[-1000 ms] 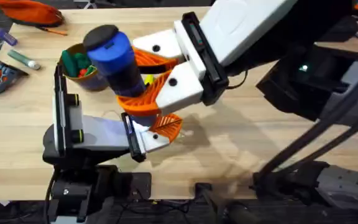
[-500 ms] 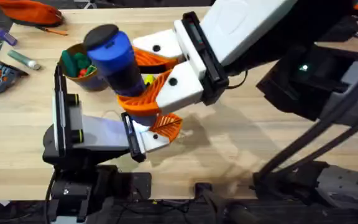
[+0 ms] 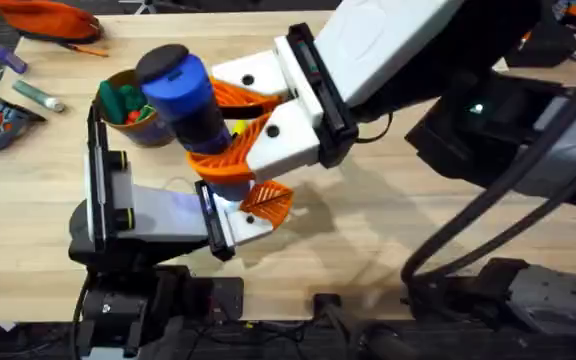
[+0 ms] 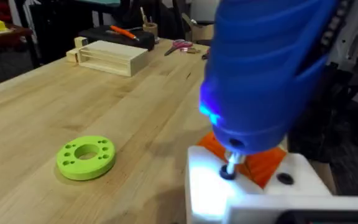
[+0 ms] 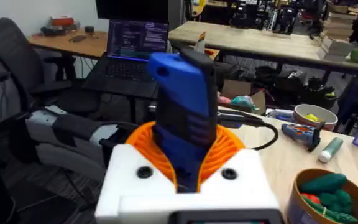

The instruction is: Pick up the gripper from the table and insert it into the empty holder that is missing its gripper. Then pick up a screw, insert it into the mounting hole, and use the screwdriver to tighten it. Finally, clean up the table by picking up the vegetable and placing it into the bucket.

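Note:
My right gripper [image 3: 211,128] reaches across from the right and is shut on the blue screwdriver [image 3: 180,85], which stands upright between its orange ribbed fingers [image 5: 229,146]. In the left wrist view the screwdriver [image 4: 260,68] glows blue at its nose, and its metal bit [image 4: 232,163] sits in a hole of the white holder [image 4: 210,186]. The orange gripper [image 4: 263,168] sits on that holder, at the end of my left gripper [image 3: 258,208]. A yellow patch [image 3: 238,128], likely the vegetable, peeks out between the right fingers. The brown bucket [image 3: 118,85] stands behind the left arm.
Green and orange toy vegetables lie in the bucket [image 5: 303,186]. A flat green disc [image 4: 87,157] lies on the table ahead of the left wrist, with a wooden box [image 4: 107,57] farther off. A marker [image 3: 36,94] and small tools sit at the far left.
The right arm's upper part has shifted slightly to the left. The screwdriver and the left arm have stayed in place.

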Robot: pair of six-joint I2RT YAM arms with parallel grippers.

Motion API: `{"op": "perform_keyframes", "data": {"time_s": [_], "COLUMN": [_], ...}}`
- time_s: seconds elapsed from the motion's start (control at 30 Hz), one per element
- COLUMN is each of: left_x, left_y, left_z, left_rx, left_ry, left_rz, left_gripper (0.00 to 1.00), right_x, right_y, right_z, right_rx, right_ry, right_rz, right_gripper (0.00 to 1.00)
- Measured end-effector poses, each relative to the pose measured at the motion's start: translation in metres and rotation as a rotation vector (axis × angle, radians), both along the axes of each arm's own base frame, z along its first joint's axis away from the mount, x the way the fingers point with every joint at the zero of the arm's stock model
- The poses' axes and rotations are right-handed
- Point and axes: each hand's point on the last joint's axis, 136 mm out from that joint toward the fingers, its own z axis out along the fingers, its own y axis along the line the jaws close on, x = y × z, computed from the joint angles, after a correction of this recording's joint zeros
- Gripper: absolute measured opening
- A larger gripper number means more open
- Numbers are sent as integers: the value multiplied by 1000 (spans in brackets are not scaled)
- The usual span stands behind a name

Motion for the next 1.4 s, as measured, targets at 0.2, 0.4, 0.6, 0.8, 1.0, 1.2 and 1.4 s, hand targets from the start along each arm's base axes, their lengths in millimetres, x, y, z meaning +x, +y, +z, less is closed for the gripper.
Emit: {"op": "perform_keyframes", "data": {"time_s": [0.2, 0.4, 0.6, 0.8, 1.0, 1.2, 1.4], "left_x": [0, 0, 0, 0, 0, 0, 0], "left_y": [0, 0, 0, 0, 0, 0, 0], "left_z": [0, 0, 0, 0, 0, 0, 0], "left_rx": [0, 0, 0, 0, -1, -1, -1], "left_ry": [0, 0, 0, 1, 2, 2, 2], "left_rz": [0, 0, 0, 0, 0, 0, 0], "left_gripper": [12, 12, 12, 12, 12, 12, 12], "right_x": [1, 3, 4, 6, 7, 9, 19], "right_y": [-1, -1, -2, 0, 2, 1, -5], "right_z": [0, 0, -1, -5, -2, 6, 35], "right_rx": [0, 0, -3, -12, 0, 16, 50], "right_ry": [0, 0, 3, 12, 2, -1, -34], "right_rz": [-4, -9, -10, -10, -8, -5, -15], "right_gripper": [123, 120, 120, 118, 116, 115, 115]}}
